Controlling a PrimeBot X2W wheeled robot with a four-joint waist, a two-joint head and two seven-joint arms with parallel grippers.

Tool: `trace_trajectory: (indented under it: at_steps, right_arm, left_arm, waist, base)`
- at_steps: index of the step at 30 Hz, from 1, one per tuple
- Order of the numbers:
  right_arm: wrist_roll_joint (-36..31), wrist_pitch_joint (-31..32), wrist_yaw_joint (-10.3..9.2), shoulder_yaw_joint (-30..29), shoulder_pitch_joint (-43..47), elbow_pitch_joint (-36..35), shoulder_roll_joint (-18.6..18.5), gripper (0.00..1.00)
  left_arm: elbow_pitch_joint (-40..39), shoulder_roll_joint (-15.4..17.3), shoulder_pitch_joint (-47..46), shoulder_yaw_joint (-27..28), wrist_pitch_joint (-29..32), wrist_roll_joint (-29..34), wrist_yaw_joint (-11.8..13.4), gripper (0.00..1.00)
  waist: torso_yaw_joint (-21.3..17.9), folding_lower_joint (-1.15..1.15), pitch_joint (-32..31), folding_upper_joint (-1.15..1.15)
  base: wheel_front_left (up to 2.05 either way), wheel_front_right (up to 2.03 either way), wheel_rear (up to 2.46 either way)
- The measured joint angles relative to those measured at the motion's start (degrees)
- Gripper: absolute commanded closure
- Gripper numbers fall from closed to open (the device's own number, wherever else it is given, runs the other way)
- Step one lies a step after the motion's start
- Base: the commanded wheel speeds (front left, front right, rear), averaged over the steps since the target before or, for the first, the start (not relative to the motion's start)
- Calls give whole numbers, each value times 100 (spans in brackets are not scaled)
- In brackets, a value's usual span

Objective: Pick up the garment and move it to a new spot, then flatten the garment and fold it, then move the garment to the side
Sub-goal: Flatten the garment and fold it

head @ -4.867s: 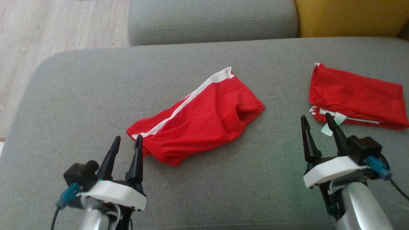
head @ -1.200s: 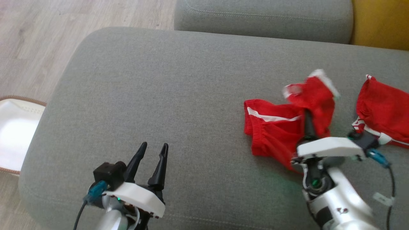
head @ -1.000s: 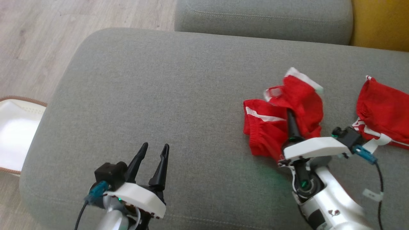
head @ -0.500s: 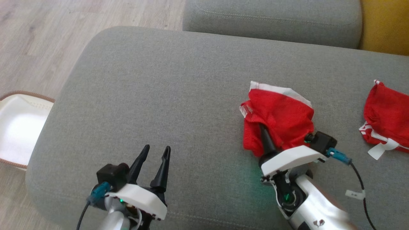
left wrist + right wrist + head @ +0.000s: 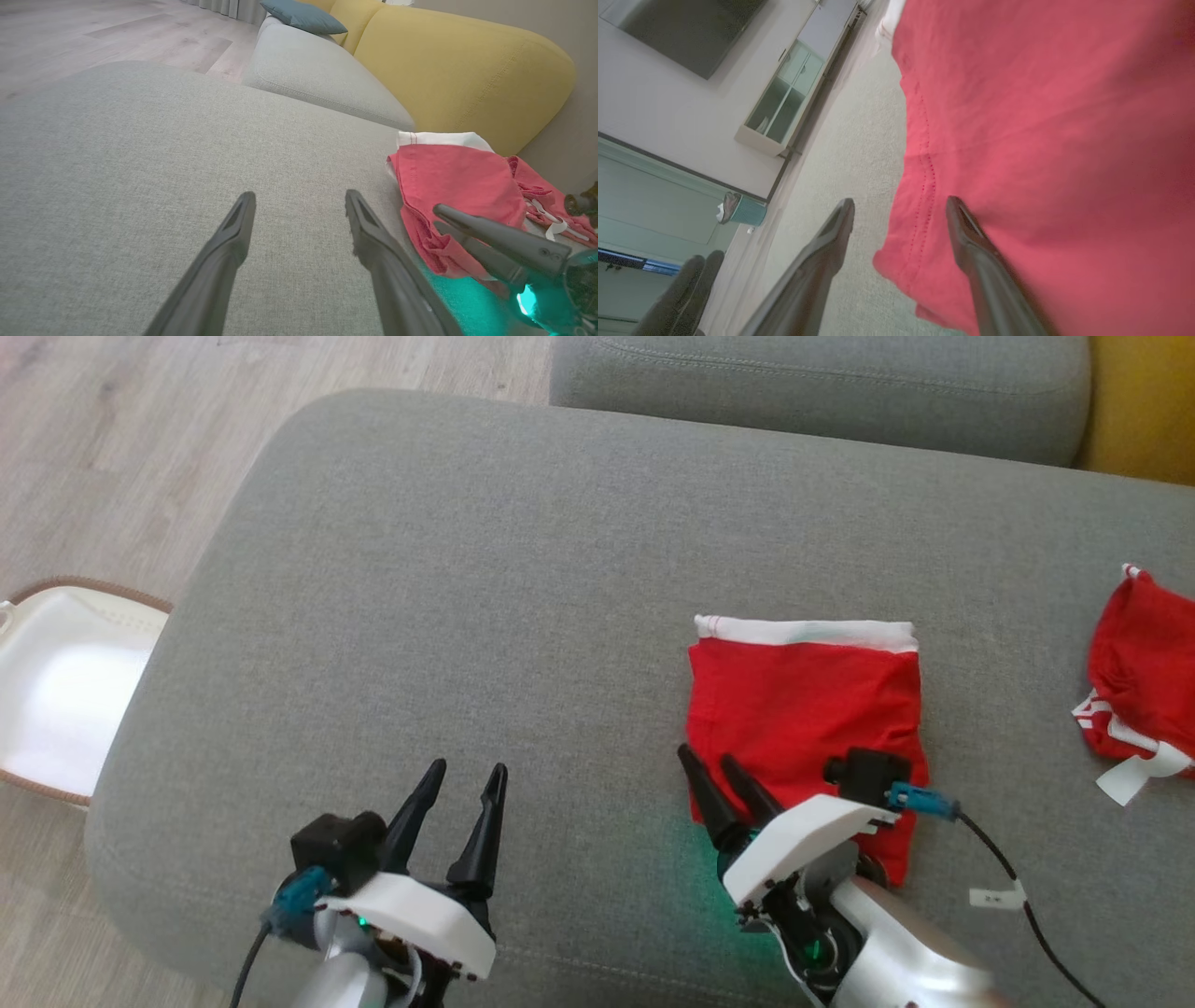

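Garment: red shorts [image 5: 803, 709] with a white band along the far edge, lying flat as a rough rectangle on the grey sofa cushion [image 5: 448, 597], right of its middle.
Right gripper [image 5: 706, 758]: at the shorts' near left corner, fingers spread apart, holding nothing. Its wrist view shows one finger over red cloth and the other over bare cushion.
Left gripper [image 5: 469, 768]: fingers parted and empty, over bare cushion, well apart from the shorts.
Other cloth: second red garment [image 5: 1139, 672] at the view's right edge.
Beside the cushion: white basket [image 5: 56, 681] on the wood floor [image 5: 112, 448].

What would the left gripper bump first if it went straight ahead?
Probably the bare grey cushion, since the left gripper slants down toward it; the red garment lies off to its right.
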Motion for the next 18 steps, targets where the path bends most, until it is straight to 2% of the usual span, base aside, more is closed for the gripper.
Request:
trace_trajectory:
  at_steps: [7,11,18]
  right_arm:
    - [48,45,0,174,-186,144,0,0]
    - [21,-143,0,192,-214,296,0,0]
    - [-492,-419,0,-204,-605,523,-30,0]
  left_arm:
    - [3,0,-3,-2,0,-53,16,0]
    - [16,0,-3,13,0,-58,26,0]
    - [-87,-1,-1,141,0,-59,65,0]
  waist:
    - [-14,0,4,0]
    - [-86,0,-32,0]
    - [-340,0,-138,0]
  base:
    - [0,0,0]
    - [0,0,0]
    - [0,0,0]
